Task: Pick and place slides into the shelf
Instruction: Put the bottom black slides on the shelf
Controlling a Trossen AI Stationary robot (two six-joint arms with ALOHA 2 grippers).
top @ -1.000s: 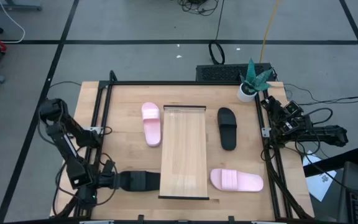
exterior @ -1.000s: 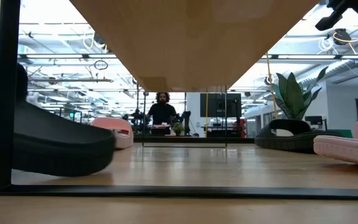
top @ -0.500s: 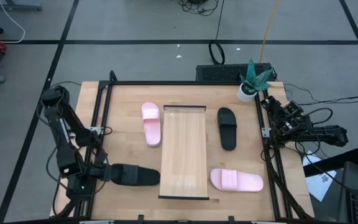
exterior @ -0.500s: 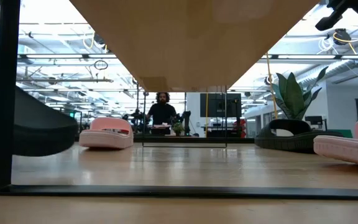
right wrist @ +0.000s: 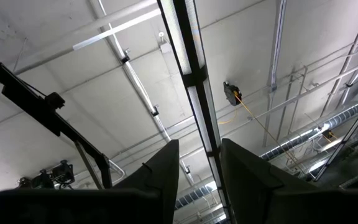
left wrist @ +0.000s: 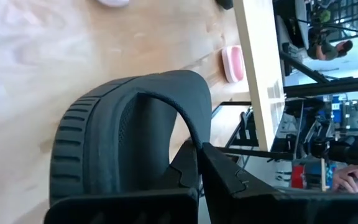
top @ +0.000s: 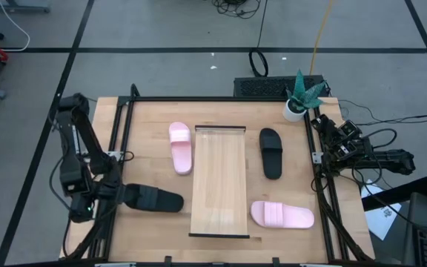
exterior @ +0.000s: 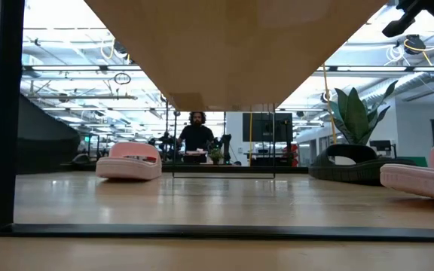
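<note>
Black ribbed rubber slide (left wrist: 123, 137), clamped.

Grey floor (top: 161, 30) with dark seam lines surrounded the plywood table (top: 147, 119). A potted plant (top: 301, 95) stood at the table's corner. Ceiling light strips (right wrist: 188, 74) ran overhead.

Shelf (top: 219, 182) mid-table; two slides (top: 180, 147) left of it, two slides (top: 271, 153) (top: 282, 215) right.

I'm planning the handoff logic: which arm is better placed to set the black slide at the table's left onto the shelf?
The left: its end effector already grips that black slide beside the shelf. The right arm is parked off the table's right edge.
</note>
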